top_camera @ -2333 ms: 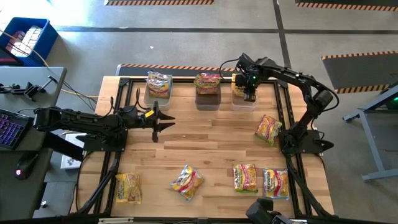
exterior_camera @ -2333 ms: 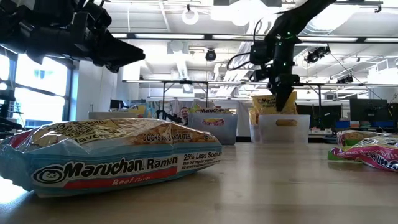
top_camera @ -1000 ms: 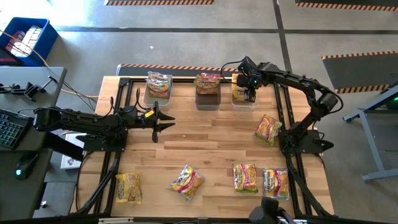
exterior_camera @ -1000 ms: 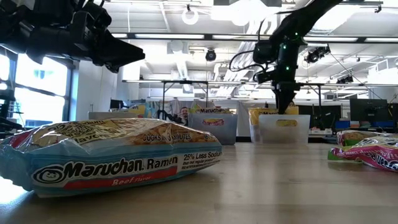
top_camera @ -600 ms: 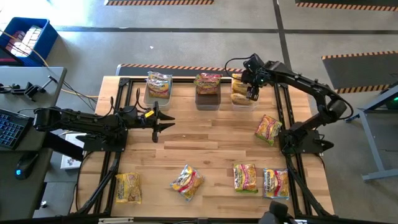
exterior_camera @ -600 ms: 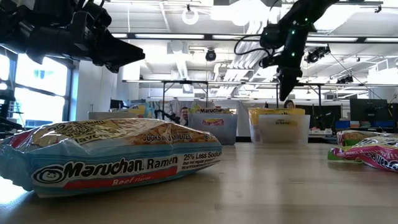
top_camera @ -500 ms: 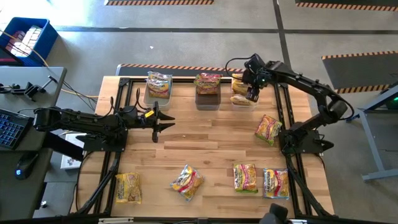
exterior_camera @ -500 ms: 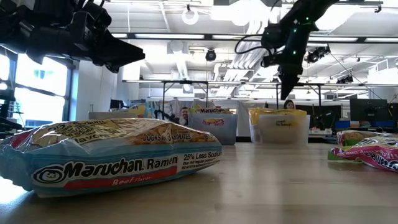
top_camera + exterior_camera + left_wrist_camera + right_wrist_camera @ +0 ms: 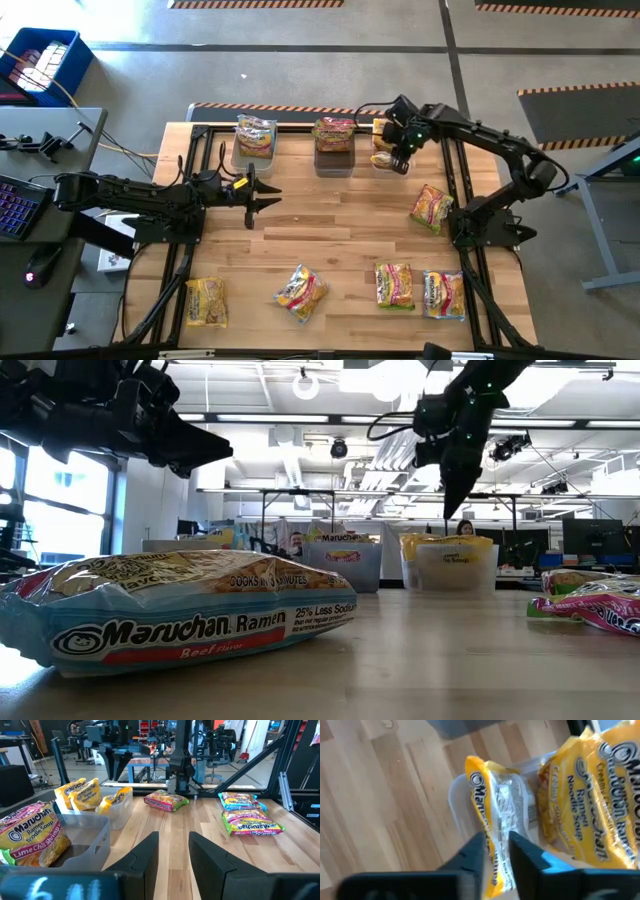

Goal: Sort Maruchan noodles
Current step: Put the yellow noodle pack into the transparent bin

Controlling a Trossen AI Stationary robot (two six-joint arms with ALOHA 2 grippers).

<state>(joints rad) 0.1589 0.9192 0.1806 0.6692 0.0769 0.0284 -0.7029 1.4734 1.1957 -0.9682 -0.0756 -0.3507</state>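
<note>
Noodles, a flat crinkly yellow plastic Maruchan packet (image 9: 495,827), stood on edge in the clear rectangular plastic tub (image 9: 388,150) at the table's (image 9: 340,215) far side, directly below the right gripper (image 9: 401,163), long axis along its narrowly parted, empty jaws. Left gripper (image 9: 270,195) waited mid-table, jaws slightly spread, empty.

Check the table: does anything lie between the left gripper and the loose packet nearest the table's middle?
Nothing visible does. Bare wood separates the left gripper from the loose packet; the other packets and tubs lie off that line.
</note>
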